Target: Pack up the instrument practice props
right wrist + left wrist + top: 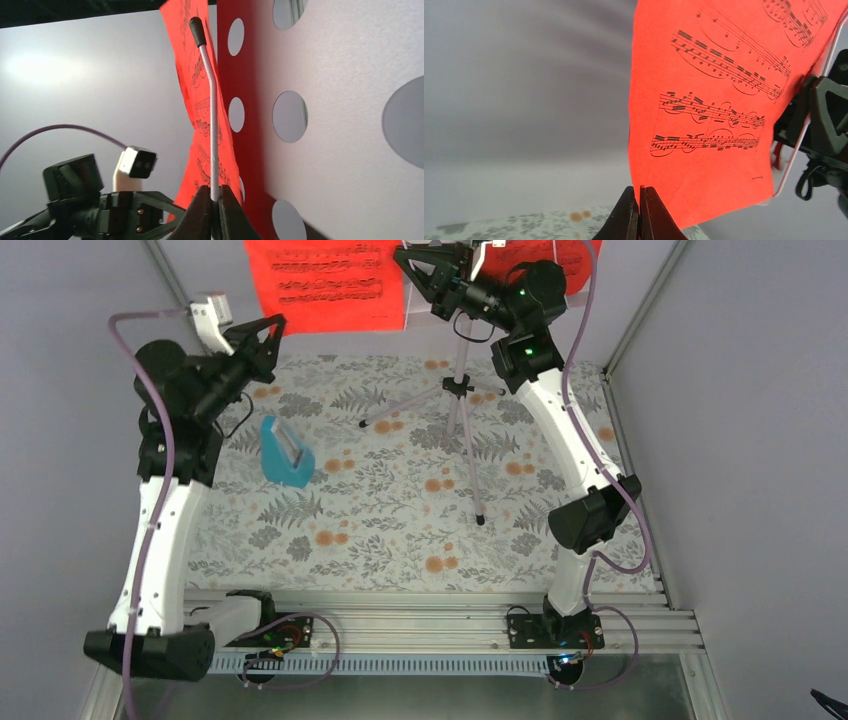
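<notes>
A red sheet-music page [325,285] hangs on the lilac music stand [460,390] at the back of the table. My left gripper [275,328] is shut on the page's lower left corner; the left wrist view shows the jaws [640,189] pinching the page's [714,125] edge. My right gripper [403,256] is shut on the stand's thin wire page-holder [214,125], in front of the perforated desk [340,150], with the page [200,115] behind the wire. The stand's red desk [560,260] shows behind the right arm. The light-blue metronome [285,452] lies on the table below my left gripper.
The stand's tripod legs [470,470] spread across the middle of the floral tablecloth [400,530]. Grey walls close in the back and both sides. My left gripper and its camera show in the right wrist view [125,210], close to the stand.
</notes>
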`<action>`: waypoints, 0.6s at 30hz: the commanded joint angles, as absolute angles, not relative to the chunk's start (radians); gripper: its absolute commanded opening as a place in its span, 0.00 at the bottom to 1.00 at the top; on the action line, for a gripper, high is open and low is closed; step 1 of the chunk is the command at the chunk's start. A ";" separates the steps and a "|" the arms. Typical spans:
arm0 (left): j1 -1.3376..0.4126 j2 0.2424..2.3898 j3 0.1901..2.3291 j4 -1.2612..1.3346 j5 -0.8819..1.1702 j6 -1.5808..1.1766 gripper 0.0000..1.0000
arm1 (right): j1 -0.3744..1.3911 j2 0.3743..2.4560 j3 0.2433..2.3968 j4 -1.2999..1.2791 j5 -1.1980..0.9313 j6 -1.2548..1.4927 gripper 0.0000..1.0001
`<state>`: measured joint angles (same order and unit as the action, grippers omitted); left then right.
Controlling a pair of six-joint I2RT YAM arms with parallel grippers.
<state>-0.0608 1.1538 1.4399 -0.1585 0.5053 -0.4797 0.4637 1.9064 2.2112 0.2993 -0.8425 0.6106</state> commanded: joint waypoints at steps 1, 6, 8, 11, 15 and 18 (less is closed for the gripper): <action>-0.046 1.048 1.326 -0.168 0.358 -0.468 0.02 | 0.477 1.896 2.201 0.308 -0.824 0.592 0.03; -0.046 0.955 1.200 -0.228 0.326 -0.471 0.02 | 0.477 1.881 2.173 0.302 -0.795 0.592 0.08; -0.046 0.912 1.148 -0.264 0.300 -0.458 0.02 | 0.476 1.873 2.153 0.304 -0.781 0.591 0.16; -0.044 0.864 1.100 -0.330 0.232 -0.437 0.03 | 0.476 1.871 2.149 0.298 -0.778 0.589 0.24; -0.044 0.808 1.032 -0.387 0.209 -0.435 0.02 | 0.477 1.862 2.137 0.297 -0.781 0.587 0.25; -0.044 0.769 0.982 -0.412 0.201 -0.444 0.02 | 0.477 1.847 2.113 0.303 -0.773 0.578 0.20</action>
<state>-0.0513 0.8150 1.0309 -0.3405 0.2451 -0.4526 0.4660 1.8797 2.1426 0.2989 -0.8036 0.5953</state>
